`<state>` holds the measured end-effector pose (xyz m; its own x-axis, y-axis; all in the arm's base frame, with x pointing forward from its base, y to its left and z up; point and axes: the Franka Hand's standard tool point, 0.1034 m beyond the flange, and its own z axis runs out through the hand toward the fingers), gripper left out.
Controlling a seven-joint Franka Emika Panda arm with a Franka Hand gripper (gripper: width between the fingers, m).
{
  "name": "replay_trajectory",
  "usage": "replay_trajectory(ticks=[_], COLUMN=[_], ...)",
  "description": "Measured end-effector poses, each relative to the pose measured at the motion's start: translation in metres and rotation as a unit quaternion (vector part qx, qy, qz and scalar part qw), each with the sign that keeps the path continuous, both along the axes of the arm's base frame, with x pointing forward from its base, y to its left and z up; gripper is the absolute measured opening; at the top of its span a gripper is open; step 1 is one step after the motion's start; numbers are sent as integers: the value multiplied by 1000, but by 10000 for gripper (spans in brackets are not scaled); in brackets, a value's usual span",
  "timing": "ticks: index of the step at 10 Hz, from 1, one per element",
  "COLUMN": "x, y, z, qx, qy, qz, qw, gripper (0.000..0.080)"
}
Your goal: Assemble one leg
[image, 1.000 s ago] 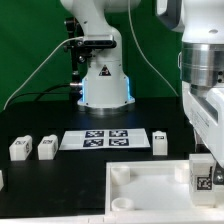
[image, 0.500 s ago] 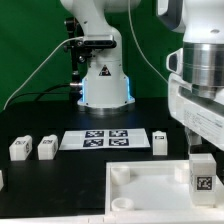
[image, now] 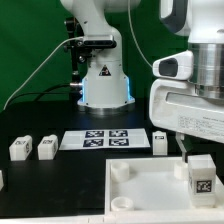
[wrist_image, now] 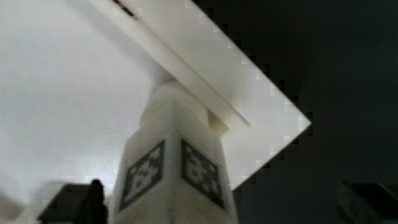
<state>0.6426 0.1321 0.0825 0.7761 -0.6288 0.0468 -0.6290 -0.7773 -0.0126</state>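
Observation:
A leg [image: 200, 178], a white post with a tag on its face, stands upright on the near right corner of the large white panel [image: 150, 195]. My gripper [image: 200, 150] hangs just above it, jaws apart. In the wrist view the leg [wrist_image: 178, 140] stands between my two dark fingertips [wrist_image: 73, 203] with a gap on each side, and the panel [wrist_image: 71, 80] lies behind it. My gripper [wrist_image: 217, 208] holds nothing.
Two loose legs [image: 20, 148] [image: 47, 147] lie at the exterior view's left, and another [image: 160, 141] stands right of the marker board [image: 108, 138]. The robot base [image: 105, 85] is at the back.
My gripper has opened slightly wider and stays at the same height in the exterior view. The leg stays standing on the panel's corner.

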Motion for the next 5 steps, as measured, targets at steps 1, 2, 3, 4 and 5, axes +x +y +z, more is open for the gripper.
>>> replay_trajectory(ticks=[1, 2, 3, 4, 5], x=[0, 0, -1, -1, 0], y=[0, -1, -2, -3, -4], z=[0, -1, -1, -2, -1], qx=[-3, -5, -7, -11, -13], qy=[1, 2, 3, 4, 3], qz=[51, 101, 130, 195, 235], qw=[999, 995, 992, 981, 972], gripper=[649, 649, 649, 649, 649])
